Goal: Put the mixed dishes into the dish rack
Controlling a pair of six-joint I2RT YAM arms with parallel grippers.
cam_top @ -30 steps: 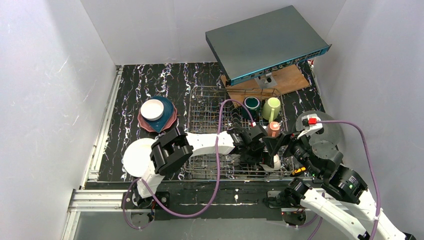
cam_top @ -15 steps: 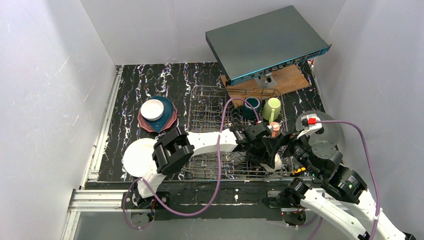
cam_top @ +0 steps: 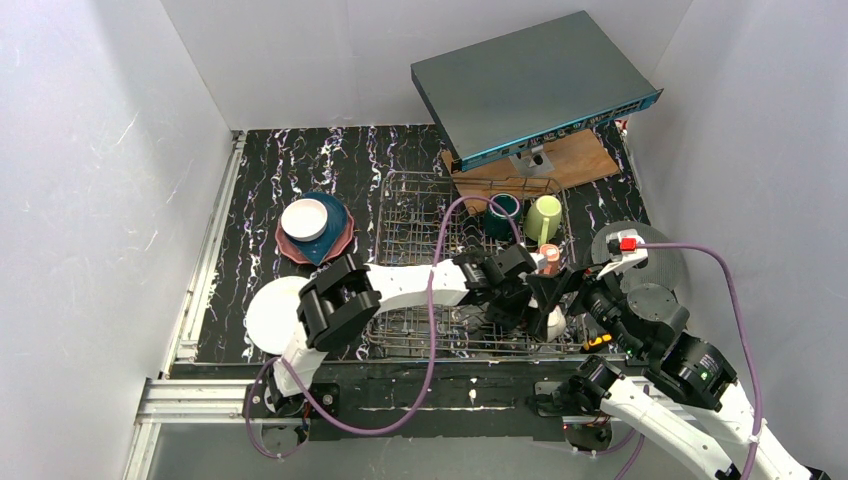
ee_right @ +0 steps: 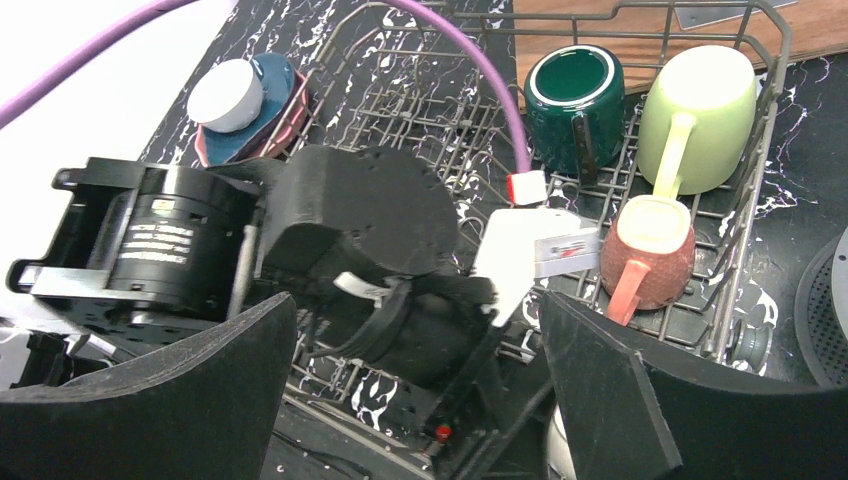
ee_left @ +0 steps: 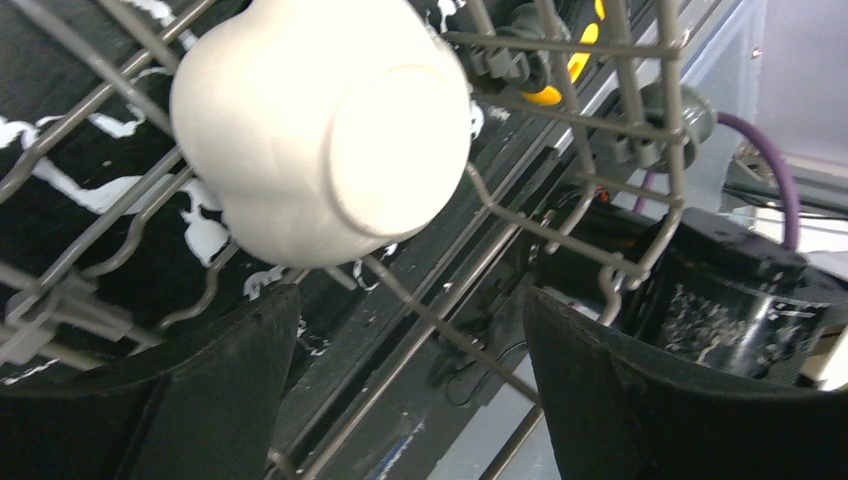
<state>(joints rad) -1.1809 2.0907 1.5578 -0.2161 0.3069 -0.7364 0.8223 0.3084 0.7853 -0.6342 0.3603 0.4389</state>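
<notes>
The grey wire dish rack (cam_top: pixel 410 215) holds a dark teal mug (cam_top: pixel 503 210), a light green mug (cam_top: pixel 543 215) and a salmon-pink mug (cam_top: pixel 548 255) at its right side. A white bowl (ee_left: pixel 320 130) lies upside down in the rack's near right corner (cam_top: pixel 551 323). My left gripper (ee_left: pixel 410 295) is open and empty just below that bowl, over the rack's wires. My right gripper (ee_right: pixel 418 300) is open and empty, close beside the left wrist. On the table at left, another white bowl (cam_top: pixel 304 219) sits on a dark blue plate (cam_top: pixel 333 228) and a pink scalloped plate (cam_top: pixel 288 250). A cream plate (cam_top: pixel 268 312) lies nearer.
A flat grey box with a blue edge (cam_top: pixel 530 85) stands tilted on a wooden board (cam_top: pixel 585 158) behind the rack. A round mesh lid (cam_top: pixel 662 255) lies right of the rack. White walls enclose the table.
The left wrist has shifted slightly to the right over the rack's near right corner. The white bowl stays in the rack. The right arm has barely moved.
</notes>
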